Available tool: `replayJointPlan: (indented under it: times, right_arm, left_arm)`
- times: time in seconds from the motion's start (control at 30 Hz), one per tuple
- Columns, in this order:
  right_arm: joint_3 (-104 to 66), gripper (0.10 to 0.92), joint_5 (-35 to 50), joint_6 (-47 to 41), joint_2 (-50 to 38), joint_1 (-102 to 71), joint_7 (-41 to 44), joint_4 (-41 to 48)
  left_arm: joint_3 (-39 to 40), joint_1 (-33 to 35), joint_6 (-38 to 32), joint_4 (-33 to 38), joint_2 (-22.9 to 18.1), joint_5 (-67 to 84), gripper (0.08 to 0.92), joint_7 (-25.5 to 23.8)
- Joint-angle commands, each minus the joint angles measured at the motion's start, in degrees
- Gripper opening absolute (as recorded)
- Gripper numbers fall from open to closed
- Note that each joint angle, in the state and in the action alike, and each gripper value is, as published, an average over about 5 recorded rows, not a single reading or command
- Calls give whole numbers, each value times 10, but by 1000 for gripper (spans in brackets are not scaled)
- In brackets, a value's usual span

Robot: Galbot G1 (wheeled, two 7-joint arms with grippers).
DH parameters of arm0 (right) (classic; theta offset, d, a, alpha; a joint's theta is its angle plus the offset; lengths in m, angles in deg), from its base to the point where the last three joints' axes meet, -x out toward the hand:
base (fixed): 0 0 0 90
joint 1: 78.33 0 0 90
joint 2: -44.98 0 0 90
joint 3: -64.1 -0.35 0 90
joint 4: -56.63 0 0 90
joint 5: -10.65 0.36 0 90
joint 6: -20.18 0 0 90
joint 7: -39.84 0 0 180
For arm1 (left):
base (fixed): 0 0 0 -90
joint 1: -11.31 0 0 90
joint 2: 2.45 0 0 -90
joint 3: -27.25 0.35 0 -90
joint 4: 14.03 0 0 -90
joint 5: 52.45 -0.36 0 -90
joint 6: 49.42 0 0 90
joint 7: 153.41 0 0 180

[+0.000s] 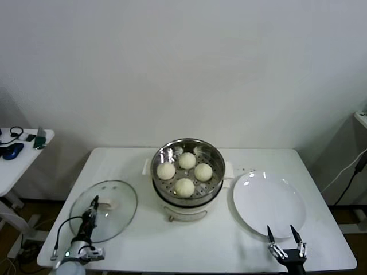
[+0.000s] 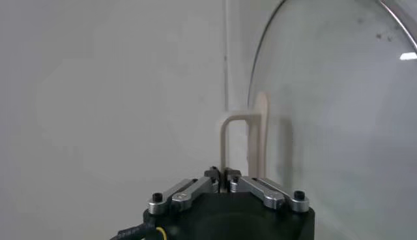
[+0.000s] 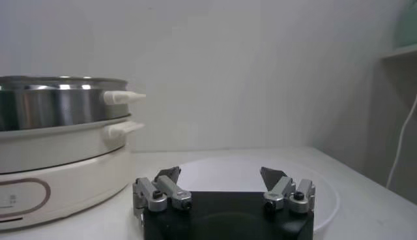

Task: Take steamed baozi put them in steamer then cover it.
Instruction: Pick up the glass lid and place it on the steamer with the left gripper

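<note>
Baozi: four steamed baozi (image 1: 184, 171) already in the steamer (image 1: 187, 172), sitting on the perforated floor; one each at approx 12, 3, 6 and 9 o'clock of the basket. None on the plate (image 1: 269, 204).
Steamer: steel basket on white pot base, table centre, uncovered.
Lid: glass lid (image 1: 106, 209) lies flat on the table at 9 o'clock of the steamer, well apart from it. Pale loop handle (image 2: 244, 134) stands up from its middle.
L gripper: left gripper (image 1: 90, 215) over the lid, fingers pressed together; wrist view shows them pinching the top bar of the loop handle.
R gripper: right gripper (image 1: 285, 239) parked at the plate's near rim, approx 4 o'clock of the steamer, fingers spread wide, holding nothing.
Step (my read): loading done; covering is what's left, lid pickup underway.
Lid handling (my read): rigid, smooth glass w/ metal rim, prob. fairly heavy for a thin handle grip, breakable if dropped. Handle is the only sensible hold; the rim is too slippery and flat to the table. Held off-centre it may swing or tilt, so lift level and slow.
Baozi handling (my read): soft, light, dent easily; lid dome should clear them if it is set down square on the rim.
</note>
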Motion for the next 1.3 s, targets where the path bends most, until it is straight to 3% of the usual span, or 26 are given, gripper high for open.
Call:
replayJointPlan:
  times: [0.03,0.2,0.37,0.5,0.6,0.73,0.93,1.1,1.3]
  right_arm:
    - [-3,823,-7,-2,2,0,-4,-3]
    - [-4,823,-15,-4,0,3,-8,-3]
    - [-7,823,-36,-5,3,7,-17,-1]
    - [-5,823,-41,-4,6,12,-23,2]
    - [-4,823,-42,-5,8,15,-23,0]
    - [-3,823,-42,-13,7,15,-22,-10]
    - [-4,823,-51,-23,5,21,-25,-12]
    - [-8,823,-52,-26,2,23,-30,-13]
    - [-8,823,-50,-25,3,25,-34,-7]
  left_arm:
    - [5,39,67,184,43,112,140,-87]
    - [4,62,152,313,98,195,140,-164]
    - [21,52,247,397,156,218,140,-224]
    - [95,5,341,433,193,221,140,-250]
    - [177,-52,395,445,194,196,140,-264]
    - [292,-130,440,438,161,120,140,-292]
    - [408,-217,470,381,70,20,140,-330]
    - [457,-234,466,337,-2,-37,140,-337]
    - [482,-243,458,286,-61,-87,140,-335]
